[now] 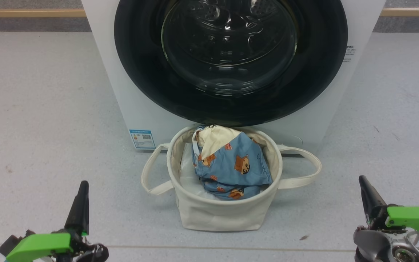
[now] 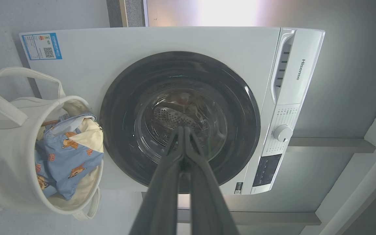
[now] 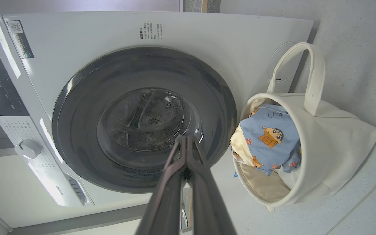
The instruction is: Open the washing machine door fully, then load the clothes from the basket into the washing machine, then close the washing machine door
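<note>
So the washing machine door (image 1: 231, 62) is shut flat against the white washing machine (image 1: 136, 109). The basket (image 1: 216, 214) sits on the grey floor (image 1: 31, 109) just in front of the machine, right under the door, with a loop handle flopped out each side. The clothes (image 1: 231, 163) are bunched inside it, blue print up and the cream lining folded over at the machine end.

The head view looks straight down into the basket, so you get the white padding (image 1: 189, 174) beside the clothes and the blue sticker (image 1: 142, 139) low on the machine front. The machine's top is cut off there.

The left wrist view gives the whole front: the control knob (image 2: 282, 133), the dark display (image 2: 266, 169) and the drawer handle (image 2: 284, 62), plus the perforated drum (image 2: 171, 117) through the glass. The right wrist view adds a little round hatch (image 3: 284, 65) behind a basket handle.

The left claw (image 1: 82, 193) and right claw (image 1: 365, 187) are both pinched closed with nothing in them. They sit low in the head view's corners, well apart from the basket.
</note>
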Robot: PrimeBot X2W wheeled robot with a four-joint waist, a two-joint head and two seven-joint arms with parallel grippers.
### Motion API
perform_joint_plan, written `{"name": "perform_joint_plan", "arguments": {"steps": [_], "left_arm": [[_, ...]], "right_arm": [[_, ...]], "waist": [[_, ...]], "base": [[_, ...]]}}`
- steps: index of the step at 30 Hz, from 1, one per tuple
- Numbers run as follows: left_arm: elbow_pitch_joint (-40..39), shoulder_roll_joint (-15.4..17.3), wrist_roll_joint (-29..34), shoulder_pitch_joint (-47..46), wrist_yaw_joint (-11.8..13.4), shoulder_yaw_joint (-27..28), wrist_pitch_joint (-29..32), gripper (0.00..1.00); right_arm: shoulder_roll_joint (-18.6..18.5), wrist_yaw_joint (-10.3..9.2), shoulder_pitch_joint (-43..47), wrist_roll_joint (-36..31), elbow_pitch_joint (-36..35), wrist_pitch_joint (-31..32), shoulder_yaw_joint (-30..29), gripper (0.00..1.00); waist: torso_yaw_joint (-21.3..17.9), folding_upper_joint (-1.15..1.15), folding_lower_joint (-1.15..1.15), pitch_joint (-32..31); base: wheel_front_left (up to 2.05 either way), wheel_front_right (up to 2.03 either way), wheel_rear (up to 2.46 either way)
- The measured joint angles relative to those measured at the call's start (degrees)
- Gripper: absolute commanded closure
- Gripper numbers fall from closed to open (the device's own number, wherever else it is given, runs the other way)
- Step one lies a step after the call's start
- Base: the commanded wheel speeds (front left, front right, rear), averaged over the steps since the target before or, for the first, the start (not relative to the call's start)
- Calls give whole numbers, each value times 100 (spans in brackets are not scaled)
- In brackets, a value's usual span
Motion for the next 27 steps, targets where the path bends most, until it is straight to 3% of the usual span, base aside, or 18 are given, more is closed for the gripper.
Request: {"name": "perform_joint_plan", "arguments": {"steps": [27], "left_arm": [[0, -1, 0, 0, 0, 1, 0, 100]], "right_arm": [[-1, 0, 0, 0, -1, 0, 1, 100]], "waist": [[0, 0, 0, 0]], "base": [[0, 0, 0]]}}
